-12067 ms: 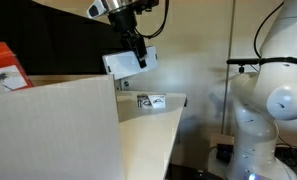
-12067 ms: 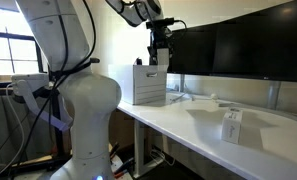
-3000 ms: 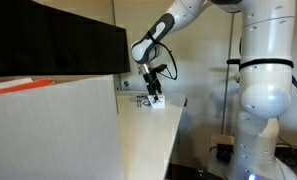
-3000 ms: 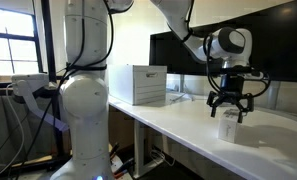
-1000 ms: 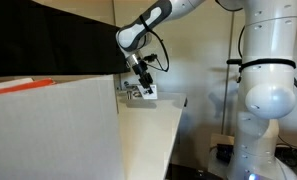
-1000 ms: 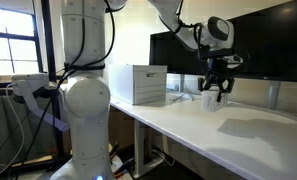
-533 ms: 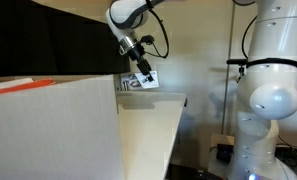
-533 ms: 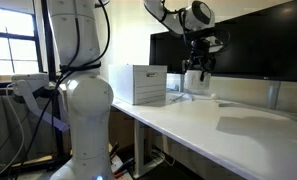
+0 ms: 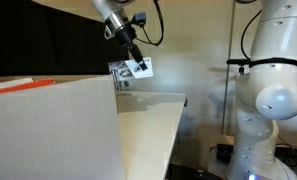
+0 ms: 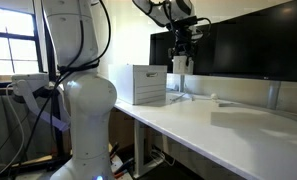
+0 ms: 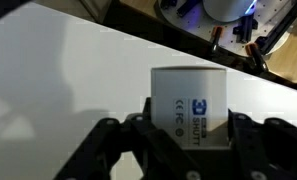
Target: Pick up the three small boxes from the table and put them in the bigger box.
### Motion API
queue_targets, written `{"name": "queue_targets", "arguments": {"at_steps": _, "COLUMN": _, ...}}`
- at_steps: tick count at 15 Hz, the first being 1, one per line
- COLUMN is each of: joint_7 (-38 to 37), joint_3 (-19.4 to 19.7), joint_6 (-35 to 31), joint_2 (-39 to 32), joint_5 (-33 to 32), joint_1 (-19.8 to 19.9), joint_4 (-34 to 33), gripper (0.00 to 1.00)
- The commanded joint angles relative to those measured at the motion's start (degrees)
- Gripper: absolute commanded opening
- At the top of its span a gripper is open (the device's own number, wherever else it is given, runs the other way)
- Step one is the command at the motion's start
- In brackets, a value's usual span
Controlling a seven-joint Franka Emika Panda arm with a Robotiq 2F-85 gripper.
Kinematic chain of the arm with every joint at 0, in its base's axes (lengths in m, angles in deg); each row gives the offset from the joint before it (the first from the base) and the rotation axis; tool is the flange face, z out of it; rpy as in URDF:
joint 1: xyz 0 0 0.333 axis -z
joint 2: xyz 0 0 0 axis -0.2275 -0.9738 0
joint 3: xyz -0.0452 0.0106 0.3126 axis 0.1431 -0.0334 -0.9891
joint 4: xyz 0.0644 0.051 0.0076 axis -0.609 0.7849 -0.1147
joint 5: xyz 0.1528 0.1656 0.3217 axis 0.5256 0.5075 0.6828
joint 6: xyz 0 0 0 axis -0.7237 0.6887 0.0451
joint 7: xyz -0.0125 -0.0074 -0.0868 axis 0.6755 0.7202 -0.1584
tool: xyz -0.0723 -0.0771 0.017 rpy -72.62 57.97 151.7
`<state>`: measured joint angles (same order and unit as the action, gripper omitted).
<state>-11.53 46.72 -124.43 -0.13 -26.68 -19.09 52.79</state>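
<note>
My gripper [image 9: 129,58] is shut on a small white box [image 9: 132,69] with dark print and holds it in the air above the far end of the table [image 9: 153,115]. The other exterior view shows the same carton [image 10: 180,64] hanging under the gripper [image 10: 180,52], just right of and above the bigger box [image 10: 148,84]. In the wrist view the white box [image 11: 188,100] with blue print sits between the two dark fingers [image 11: 138,132], over the cream tabletop [image 11: 68,70]. The bigger box's pale wall [image 9: 48,130] fills the near left; an orange-red edge [image 9: 10,85] peeks over its rim.
Black monitors [image 10: 248,45] [image 9: 48,45] stand along the back of the table, dark behind the big box. The robot's white body [image 10: 78,100] stands at the table's end and rises at the right [image 9: 273,100]. A table edge runs along [image 9: 173,140].
The gripper has risen off the tabletop with the white box and swung toward the bigger box. The spot on the table where the carton stood is now bare.
</note>
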Motion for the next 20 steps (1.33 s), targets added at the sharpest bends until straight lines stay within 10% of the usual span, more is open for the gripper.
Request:
{"name": "queue_targets", "arguments": {"at_steps": 1, "joint_7": 1.04, "joint_3": -2.04, "joint_6": 2.48, "joint_2": 0.45, "joint_5": -0.17, "joint_1": -1.96, "joint_4": -3.26, "gripper": 0.31}}
{"name": "queue_targets", "arguments": {"at_steps": 20, "joint_7": 0.2, "joint_3": -10.65, "joint_6": 2.44, "joint_2": -5.17, "joint_5": -0.2, "joint_1": -9.37, "joint_4": -14.73, "gripper": 0.31}}
